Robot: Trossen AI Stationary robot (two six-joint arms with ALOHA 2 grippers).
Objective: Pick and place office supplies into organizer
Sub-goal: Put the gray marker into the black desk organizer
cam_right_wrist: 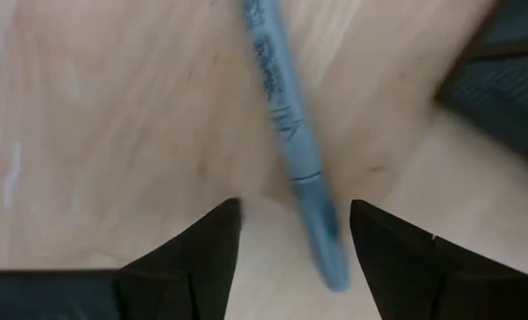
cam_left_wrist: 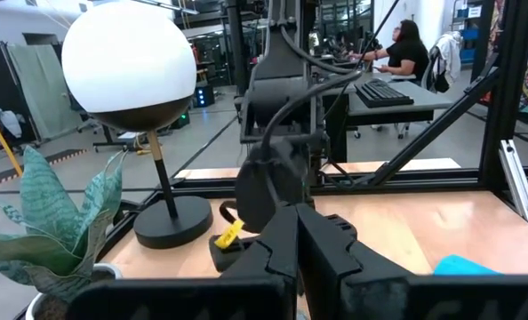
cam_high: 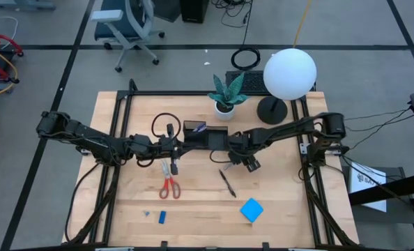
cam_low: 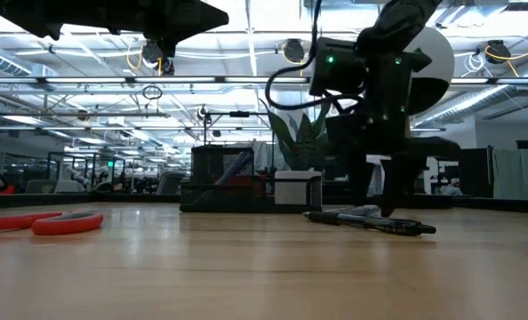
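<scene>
Your right gripper (cam_right_wrist: 291, 233) is down at the table just right of the organizer (cam_high: 205, 134), jaws part open with a grey pen (cam_right_wrist: 286, 133) lying on the wood between its fingers (cam_right_wrist: 215, 244); nothing is gripped. In the low view that pen (cam_low: 348, 213) lies flat beside a black pen (cam_low: 384, 226) at the foot of the right arm. Your left gripper (cam_left_wrist: 297, 240) is closed on nothing and hangs above the table just left of the organizer, over the scissors (cam_high: 169, 183). The organizer sits at mid-table in front of the plant (cam_high: 226, 94), with something bluish standing in its taller section. Nearer the front edge lie the eraser (cam_high: 162, 217) and the blue pad (cam_high: 251, 210), well apart, with the black pen between them and the organizer.
</scene>
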